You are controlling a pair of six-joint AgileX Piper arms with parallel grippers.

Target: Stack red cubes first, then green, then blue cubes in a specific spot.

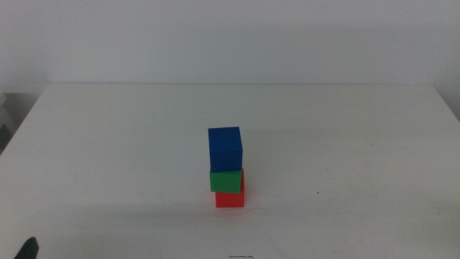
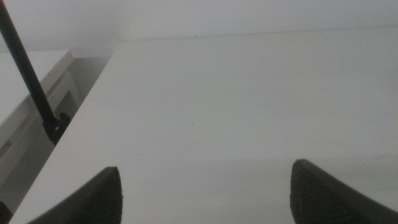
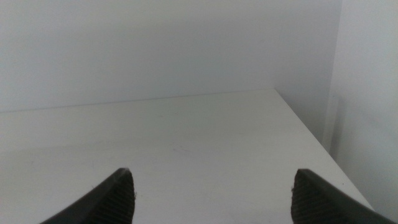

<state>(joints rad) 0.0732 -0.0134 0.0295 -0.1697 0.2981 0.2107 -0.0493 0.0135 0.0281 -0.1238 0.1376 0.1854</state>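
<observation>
both of my pairs of jaws stand wide apart and hold nothing. my left gripper (image 2: 205, 199) hangs over bare white table (image 2: 249, 99), its two dark ribbed jaws coming in from the lower corners of its wrist view with only tabletop between them. past the table's edge on that side i see a thin dark rod (image 2: 28, 74) slanting down to a small clamp, and beside it a pale piece of furniture, too washed out to name. my right gripper (image 3: 212, 196) is in the same pose, jaws spread, at the near side of the plain white table, facing its far corner, with a white wall (image 3: 155, 43) rising behind and another wall at the side.

neither wrist view catches any cube. in the middle view the three cubes stand as one column a little nearer than the middle of the table. the red cube (image 1: 231, 198) sits at the bottom on the tabletop. the green cube (image 1: 226, 180) rests on it, shifted slightly toward my left side so its edge overhangs the red one a touch. the blue cube (image 1: 225, 150) sits on top of the green, roughly in line with it. the stack looks upright, with no grip on it.

of my arms the middle view shows only a small dark tip (image 1: 26, 249) at the bottom left corner, well apart from the stack.
</observation>
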